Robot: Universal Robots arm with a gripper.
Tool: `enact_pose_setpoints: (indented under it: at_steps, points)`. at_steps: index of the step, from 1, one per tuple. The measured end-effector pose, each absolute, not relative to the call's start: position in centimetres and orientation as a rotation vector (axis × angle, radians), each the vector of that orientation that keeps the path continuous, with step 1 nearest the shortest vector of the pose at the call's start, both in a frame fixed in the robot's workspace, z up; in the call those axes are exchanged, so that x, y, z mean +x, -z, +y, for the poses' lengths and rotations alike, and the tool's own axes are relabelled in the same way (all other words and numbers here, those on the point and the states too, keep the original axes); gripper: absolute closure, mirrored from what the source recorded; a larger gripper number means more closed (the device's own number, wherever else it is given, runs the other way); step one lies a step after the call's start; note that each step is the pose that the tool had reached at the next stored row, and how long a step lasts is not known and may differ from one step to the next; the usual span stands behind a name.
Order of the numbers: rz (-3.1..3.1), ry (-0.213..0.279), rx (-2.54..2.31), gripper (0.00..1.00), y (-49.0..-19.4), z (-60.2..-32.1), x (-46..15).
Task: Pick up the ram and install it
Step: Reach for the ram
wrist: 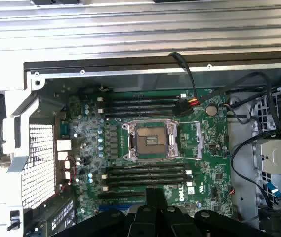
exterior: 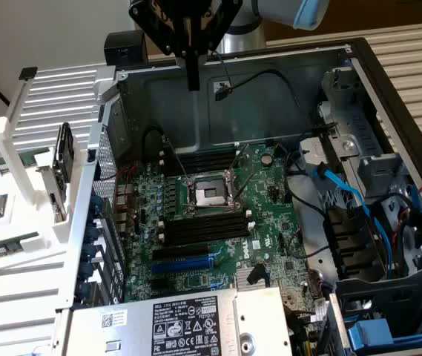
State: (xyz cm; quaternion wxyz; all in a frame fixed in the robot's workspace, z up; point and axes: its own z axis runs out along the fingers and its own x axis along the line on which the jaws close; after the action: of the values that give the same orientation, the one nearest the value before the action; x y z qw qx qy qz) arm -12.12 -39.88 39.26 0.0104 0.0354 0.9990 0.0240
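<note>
1. Exterior view: the gripper hangs over the back wall of the open computer case. Its fingers are pressed together into one dark bar with nothing between them.
2. The ram lies flat in a white rack, well apart from the fingers. It is off to the exterior view's left, outside the case, and nothing touches it.
3. Below the fingertips sits the green motherboard. Its processor socket lies between two banks of black memory slots.
4. Wrist view: the closed fingers hold nothing. Just beyond them are one bank of memory slots, then the processor socket.
</note>
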Motion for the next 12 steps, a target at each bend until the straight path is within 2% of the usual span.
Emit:
enact_pose_setpoints:
  at_steps: [12]
  points:
    - [3.118,-0.075,0.11,0.9,-39.26,-39.88,-12.12]
